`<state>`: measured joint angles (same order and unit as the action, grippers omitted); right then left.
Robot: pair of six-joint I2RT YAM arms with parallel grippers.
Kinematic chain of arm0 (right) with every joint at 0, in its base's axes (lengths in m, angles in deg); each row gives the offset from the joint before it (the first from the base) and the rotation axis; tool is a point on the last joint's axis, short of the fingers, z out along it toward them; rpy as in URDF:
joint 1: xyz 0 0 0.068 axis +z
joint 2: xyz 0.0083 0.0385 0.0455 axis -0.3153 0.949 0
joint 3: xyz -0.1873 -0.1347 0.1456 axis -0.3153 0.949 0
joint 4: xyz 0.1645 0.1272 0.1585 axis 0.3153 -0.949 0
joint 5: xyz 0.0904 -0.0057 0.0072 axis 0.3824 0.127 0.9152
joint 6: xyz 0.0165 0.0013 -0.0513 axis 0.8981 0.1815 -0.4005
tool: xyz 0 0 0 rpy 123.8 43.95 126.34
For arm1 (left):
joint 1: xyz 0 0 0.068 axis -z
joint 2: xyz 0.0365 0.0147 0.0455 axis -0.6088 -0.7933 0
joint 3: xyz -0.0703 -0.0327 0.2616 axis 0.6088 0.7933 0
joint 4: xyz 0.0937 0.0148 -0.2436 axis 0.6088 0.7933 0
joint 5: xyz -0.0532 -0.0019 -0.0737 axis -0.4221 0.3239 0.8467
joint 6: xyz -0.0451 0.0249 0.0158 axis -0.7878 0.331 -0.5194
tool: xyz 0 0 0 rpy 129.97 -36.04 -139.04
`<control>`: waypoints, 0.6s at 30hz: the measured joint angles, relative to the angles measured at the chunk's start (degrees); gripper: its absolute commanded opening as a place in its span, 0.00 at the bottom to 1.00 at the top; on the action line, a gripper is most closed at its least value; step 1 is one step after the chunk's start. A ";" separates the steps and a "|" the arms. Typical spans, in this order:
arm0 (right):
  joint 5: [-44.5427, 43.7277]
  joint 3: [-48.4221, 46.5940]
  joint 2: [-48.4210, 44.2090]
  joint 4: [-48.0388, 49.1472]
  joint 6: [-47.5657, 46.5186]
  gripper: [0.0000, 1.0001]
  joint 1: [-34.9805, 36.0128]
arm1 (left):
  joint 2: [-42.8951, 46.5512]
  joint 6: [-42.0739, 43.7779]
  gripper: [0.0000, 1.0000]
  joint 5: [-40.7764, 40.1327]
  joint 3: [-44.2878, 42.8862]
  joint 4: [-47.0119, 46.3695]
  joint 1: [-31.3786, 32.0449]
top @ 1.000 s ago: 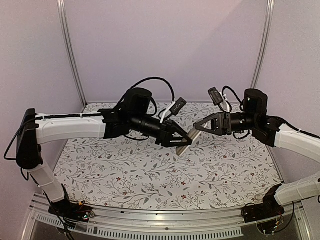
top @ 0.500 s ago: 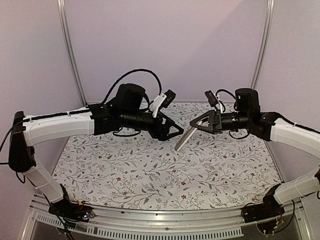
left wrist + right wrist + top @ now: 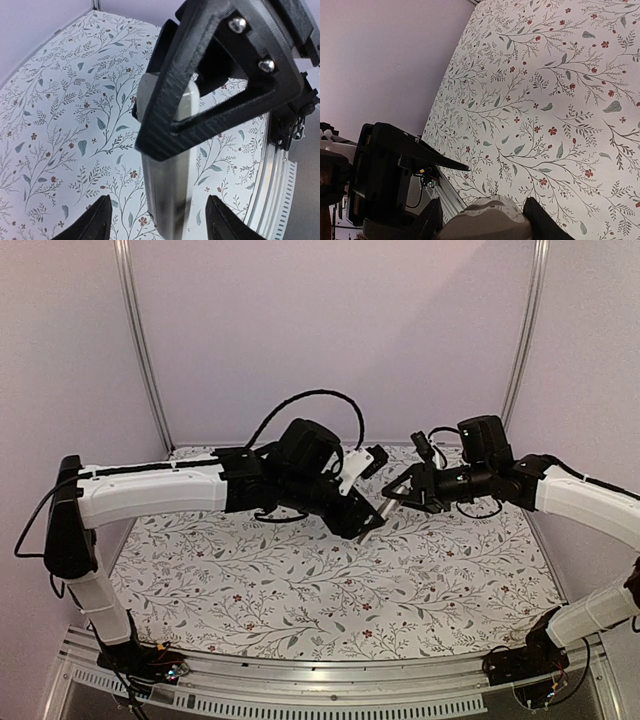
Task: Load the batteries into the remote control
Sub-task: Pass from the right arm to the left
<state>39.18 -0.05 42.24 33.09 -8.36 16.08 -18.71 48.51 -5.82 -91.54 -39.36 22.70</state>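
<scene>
One remote control (image 3: pixel 165 195) hangs tilted in the air over the middle of the table (image 3: pixel 250 580), its lower end toward 7 o'clock in the top view. Of two grippers, the right gripper (image 3: pixel 485 222), entering from 3 o'clock, pinches its upper part. The left gripper (image 3: pixel 165 225), from 9 o'clock, straddles its lower end, fingers (image 3: pixel 100 220) spread and clear of it.

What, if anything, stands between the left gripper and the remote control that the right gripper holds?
Nothing visible. The right gripper clamps the remote control in the air above the table, and the remote's free end sits between the open fingers of the left gripper, with clear gaps on both sides.
</scene>
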 measured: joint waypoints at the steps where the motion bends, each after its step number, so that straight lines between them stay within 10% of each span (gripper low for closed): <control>1: -0.20 0.00 0.17 -0.33 0.00 0.12 0.00 | -0.48 0.17 0.64 0.02 -0.42 0.04 0.22; 18: -2.49 0.00 1.16 -2.47 1.29 0.13 0.02 | -8.83 0.59 0.39 -4.50 -8.94 1.79 1.60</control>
<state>36.69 -0.05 43.40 30.62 -7.07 16.10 -27.54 49.10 -10.32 -100.48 -37.57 24.30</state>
